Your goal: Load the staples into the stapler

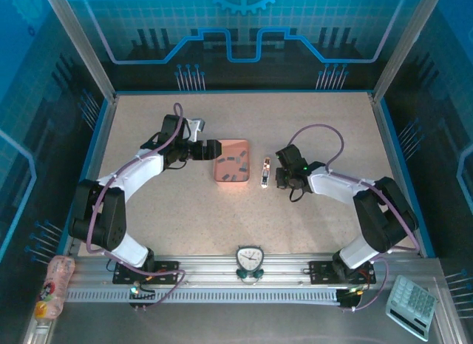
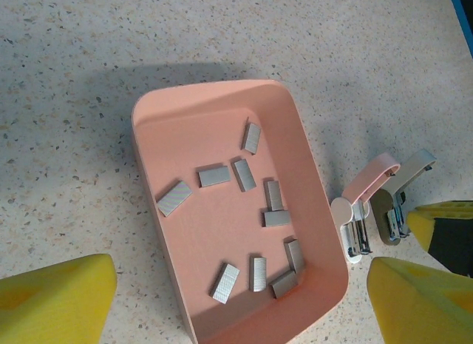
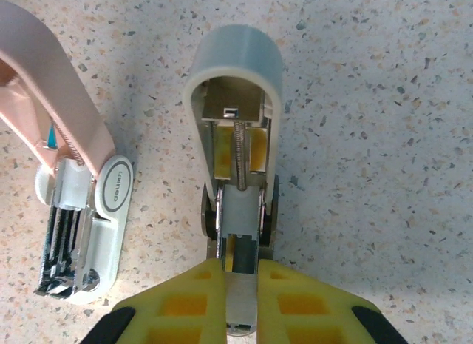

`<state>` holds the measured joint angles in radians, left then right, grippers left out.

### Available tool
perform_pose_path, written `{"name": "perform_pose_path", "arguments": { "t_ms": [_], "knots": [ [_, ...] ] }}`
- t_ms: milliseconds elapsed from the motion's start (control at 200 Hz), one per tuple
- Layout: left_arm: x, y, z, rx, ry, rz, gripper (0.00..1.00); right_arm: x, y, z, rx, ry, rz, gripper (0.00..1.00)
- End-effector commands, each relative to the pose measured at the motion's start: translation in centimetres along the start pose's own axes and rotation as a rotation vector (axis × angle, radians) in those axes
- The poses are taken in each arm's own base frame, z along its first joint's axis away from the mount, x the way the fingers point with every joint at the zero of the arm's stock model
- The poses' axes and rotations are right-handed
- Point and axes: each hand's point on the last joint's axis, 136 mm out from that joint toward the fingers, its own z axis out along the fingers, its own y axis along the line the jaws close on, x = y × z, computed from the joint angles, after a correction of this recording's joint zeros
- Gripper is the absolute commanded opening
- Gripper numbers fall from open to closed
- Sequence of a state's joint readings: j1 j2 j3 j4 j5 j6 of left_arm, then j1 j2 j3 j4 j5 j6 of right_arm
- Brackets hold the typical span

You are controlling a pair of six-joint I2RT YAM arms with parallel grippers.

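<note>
Several grey staples (image 2: 214, 175) lie loose in the salmon-pink tray (image 2: 159, 111), which sits mid-table (image 1: 232, 169). My left gripper (image 2: 240, 285) hovers open above the tray's far end, one yellow finger (image 2: 59, 299) on each side; from above it is at the tray's left edge (image 1: 213, 149). Right of the tray lies the pale pink stapler (image 3: 66, 122) (image 2: 369, 177), lid swung open and magazine bare. Beside it is a second, pale blue-grey stapler (image 3: 235, 70) (image 2: 410, 170), also open, with its spring showing. My right gripper (image 3: 240, 285) (image 1: 276, 175) is shut at this one's open magazine.
A small clock (image 1: 250, 259) stands on the front rail between the arm bases. A calculator (image 1: 412, 305) lies at the front right and a bottle (image 1: 55, 285) at the front left, both off the tabletop. Blue-edged frame walls (image 1: 384, 129) bound the table.
</note>
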<state>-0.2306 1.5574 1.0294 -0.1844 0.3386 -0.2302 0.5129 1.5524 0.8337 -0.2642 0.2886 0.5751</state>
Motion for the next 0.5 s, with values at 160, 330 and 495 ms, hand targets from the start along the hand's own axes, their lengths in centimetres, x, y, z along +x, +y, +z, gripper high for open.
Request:
{"name": "perform_pose_path", "arguments": {
  "t_ms": [160,330,495],
  "knots": [
    [0.1,0.0,0.2,0.023,0.003,0.004,0.89,-1.0,0.0,-0.6,-0.006,-0.055,0.001,0.14],
    [0.1,0.1,0.1,0.021,0.004,0.008,0.89,-0.5,0.0,0.2,0.000,-0.030,0.000,0.14],
    [0.1,0.1,0.1,0.019,0.005,0.009,0.89,-0.3,-0.1,0.5,0.007,-0.020,-0.004,0.14]
  ]
}}
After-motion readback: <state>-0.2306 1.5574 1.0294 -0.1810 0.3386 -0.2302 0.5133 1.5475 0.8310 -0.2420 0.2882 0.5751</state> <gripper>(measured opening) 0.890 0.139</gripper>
